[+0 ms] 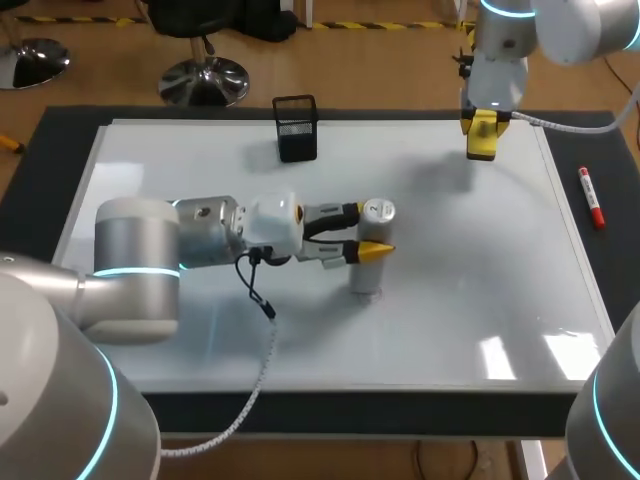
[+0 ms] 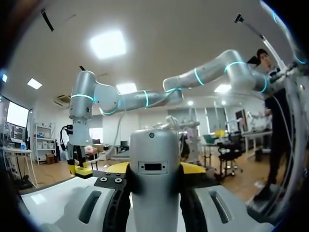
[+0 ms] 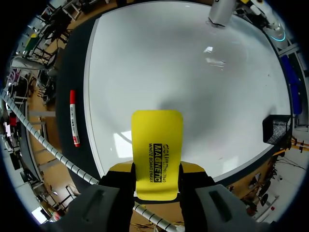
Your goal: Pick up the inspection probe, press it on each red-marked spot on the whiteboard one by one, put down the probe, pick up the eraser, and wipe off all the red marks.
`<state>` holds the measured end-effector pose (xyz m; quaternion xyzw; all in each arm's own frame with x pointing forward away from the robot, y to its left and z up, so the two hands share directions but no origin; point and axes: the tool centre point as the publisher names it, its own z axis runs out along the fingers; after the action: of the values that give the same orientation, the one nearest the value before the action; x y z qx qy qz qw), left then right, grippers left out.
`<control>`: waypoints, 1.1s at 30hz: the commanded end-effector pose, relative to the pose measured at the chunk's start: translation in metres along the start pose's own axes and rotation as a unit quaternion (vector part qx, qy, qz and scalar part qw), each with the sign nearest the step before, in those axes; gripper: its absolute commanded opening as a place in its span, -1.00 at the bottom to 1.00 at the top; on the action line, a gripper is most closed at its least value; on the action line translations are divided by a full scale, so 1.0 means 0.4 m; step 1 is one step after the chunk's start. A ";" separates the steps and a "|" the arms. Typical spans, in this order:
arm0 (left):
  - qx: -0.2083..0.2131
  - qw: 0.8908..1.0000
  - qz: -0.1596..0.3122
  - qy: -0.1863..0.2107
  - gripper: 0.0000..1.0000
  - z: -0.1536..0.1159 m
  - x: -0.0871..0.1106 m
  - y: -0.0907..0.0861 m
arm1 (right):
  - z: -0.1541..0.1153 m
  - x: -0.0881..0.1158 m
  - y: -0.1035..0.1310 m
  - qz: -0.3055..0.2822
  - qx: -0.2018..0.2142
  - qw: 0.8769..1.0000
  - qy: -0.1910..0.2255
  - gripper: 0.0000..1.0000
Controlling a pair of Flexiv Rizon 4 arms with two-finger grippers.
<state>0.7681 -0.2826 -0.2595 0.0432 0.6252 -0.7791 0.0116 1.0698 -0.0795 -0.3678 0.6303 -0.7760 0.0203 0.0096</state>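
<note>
The inspection probe [image 1: 366,272], a silver cylinder, stands upright with its foot on the middle of the whiteboard [image 1: 480,290]. My left gripper [image 1: 368,232] is shut on it from both sides; in the left wrist view the probe [image 2: 154,159] fills the gap between the fingers. My right gripper [image 1: 482,128] hangs over the board's far right corner, shut on the yellow eraser [image 1: 482,140]. In the right wrist view the eraser [image 3: 157,145] sticks out ahead of the gripper [image 3: 157,176], above the white surface [image 3: 193,63]. Part of a red mark shows on the board at the probe's foot.
A black mesh pen holder [image 1: 296,128] stands at the back middle of the board. A red marker [image 1: 591,197] lies on the dark mat beside the board's right edge, also visible as the marker [image 3: 73,118] in the right wrist view.
</note>
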 end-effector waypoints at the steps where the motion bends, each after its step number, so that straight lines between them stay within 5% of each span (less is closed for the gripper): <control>1: -0.002 1.000 0.007 -0.011 -1.00 -0.016 -0.016 -0.027 | -0.003 0.001 -0.002 -0.001 0.000 1.000 0.002 -1.00; 14: -0.006 0.996 0.033 -0.079 -1.00 -0.117 -0.146 -0.112 | -0.003 0.001 -0.002 -0.001 0.000 1.000 0.002 -1.00; 33: 0.002 0.983 0.037 -0.179 -1.00 -0.312 -0.288 -0.174 | -0.003 0.001 -0.002 -0.001 0.000 1.000 0.002 -1.00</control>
<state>0.8864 -0.1597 -0.2140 -0.0686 0.6115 -0.7744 0.1471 1.0698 -0.0796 -0.3678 0.6303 -0.7760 0.0203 0.0095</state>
